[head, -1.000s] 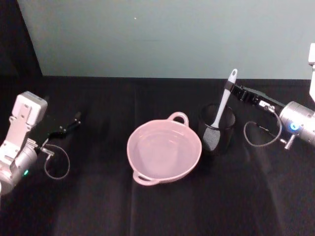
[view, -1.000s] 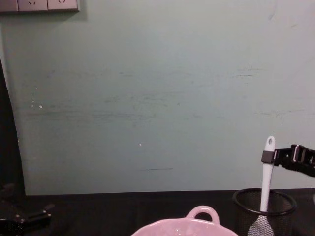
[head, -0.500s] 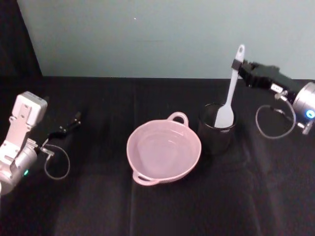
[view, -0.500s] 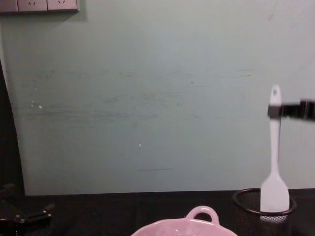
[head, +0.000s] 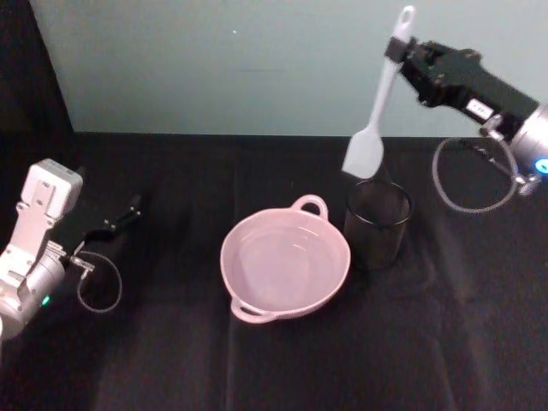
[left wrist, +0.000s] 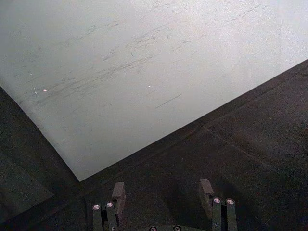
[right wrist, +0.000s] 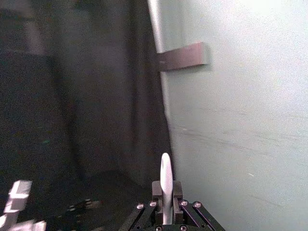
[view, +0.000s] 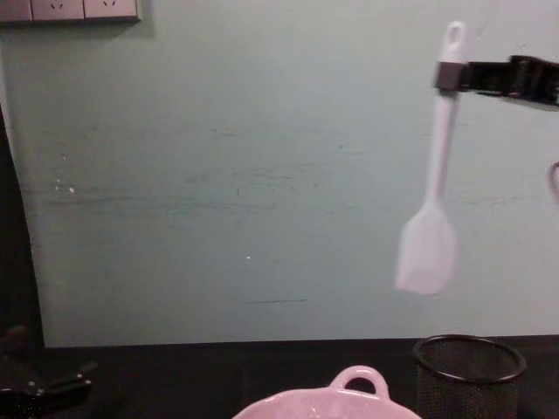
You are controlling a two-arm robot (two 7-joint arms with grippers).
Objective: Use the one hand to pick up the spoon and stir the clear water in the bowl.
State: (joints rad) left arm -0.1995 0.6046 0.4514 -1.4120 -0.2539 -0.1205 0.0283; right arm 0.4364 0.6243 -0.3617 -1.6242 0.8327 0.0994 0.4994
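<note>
Gripping the spoon [head: 382,90] just below the holed tip of its handle, my right gripper [head: 399,50] is clamped on it, high over the right rear of the table [head: 274,368]. The spoon hangs nearly upright with its scoop down. From the head camera the scoop sits above the cup [head: 377,224] and slightly to its left. The chest camera shows the scoop in the air, well clear of the cup's rim. The right wrist camera shows both fingers pressed against the handle, whose tip stands up between them.

The bowl [head: 225,261] rests at the middle of the table, just left of the cup. One loop handle points toward the wall and the other toward me. Its inside looks glossy and may hold clear water, though I cannot make out a surface for certain.

My left gripper [head: 134,205] lies low at the left side, well apart from the bowl. Its fingers are spread with nothing between them.
</note>
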